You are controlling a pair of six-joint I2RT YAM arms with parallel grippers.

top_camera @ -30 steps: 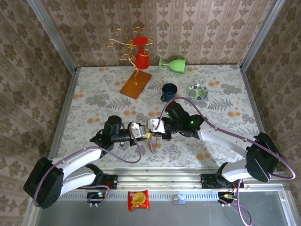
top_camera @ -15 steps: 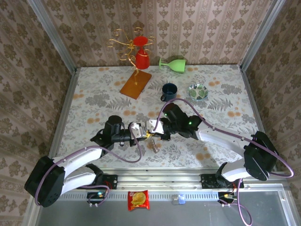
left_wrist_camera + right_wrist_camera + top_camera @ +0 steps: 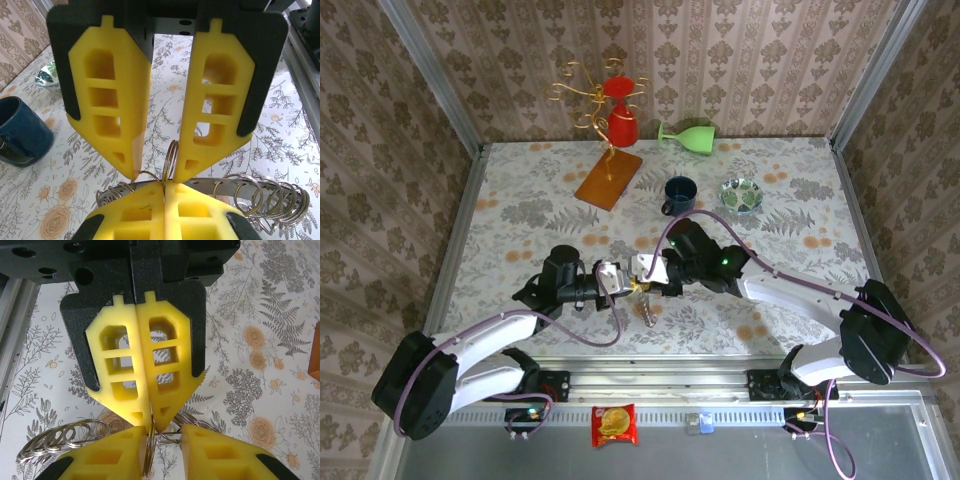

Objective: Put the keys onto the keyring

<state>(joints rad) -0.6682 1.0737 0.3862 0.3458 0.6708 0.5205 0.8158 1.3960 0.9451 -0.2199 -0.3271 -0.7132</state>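
Near the front of the bench [image 3: 520,200], the left claw [image 3: 164,192] is pressed together, pinching an upright wire loop [image 3: 172,155]. Just beyond its tips curves the keyring [image 3: 220,183], a flat grey band with more loops [image 3: 272,197] bunched along it. The pinched loop stands in the gap of the right claw [image 3: 164,432], whose fingers are spread. Farther back, a red cup [image 3: 623,128] hangs upside down on a stand [image 3: 608,178], a green glass [image 3: 688,135] lies tipped, a blue mug [image 3: 680,194] is dark inside, and a small bowl [image 3: 741,193] shows its patterned inside
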